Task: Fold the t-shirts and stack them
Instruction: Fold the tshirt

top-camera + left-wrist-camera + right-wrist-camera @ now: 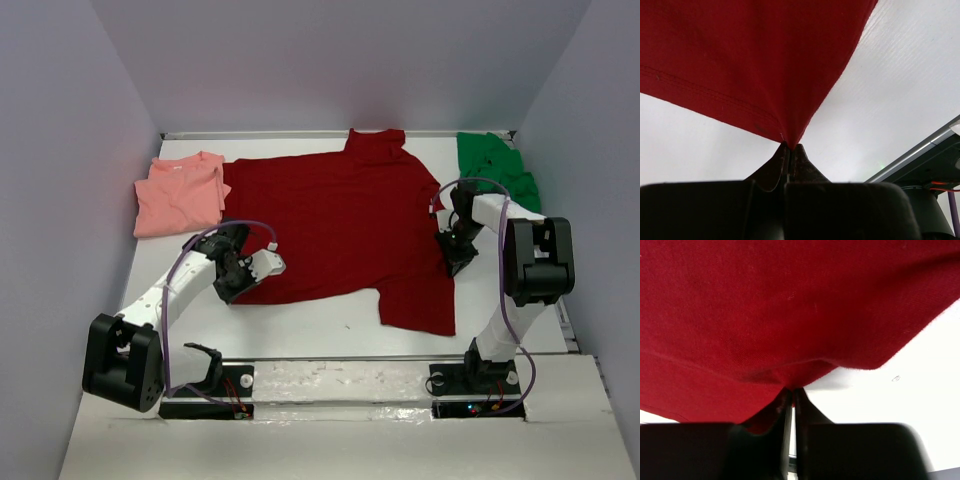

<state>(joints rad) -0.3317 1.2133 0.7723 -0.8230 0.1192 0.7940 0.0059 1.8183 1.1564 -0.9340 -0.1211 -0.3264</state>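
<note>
On the desk (pixel 300 325), dark red shirt (pixel 340 225) spread flat. Its near-left corner pinched tight in left pincer (pixel 790 148), right edge in right pincer (pixel 791 391). Far left, pink shirt (pixel 180 195) folded — far right, green shirt (pixel 497 165) bunched.

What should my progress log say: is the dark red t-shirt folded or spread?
Spread: the dark red t-shirt lies flat, unfolded; left gripper and right gripper pinch its edges.
</note>
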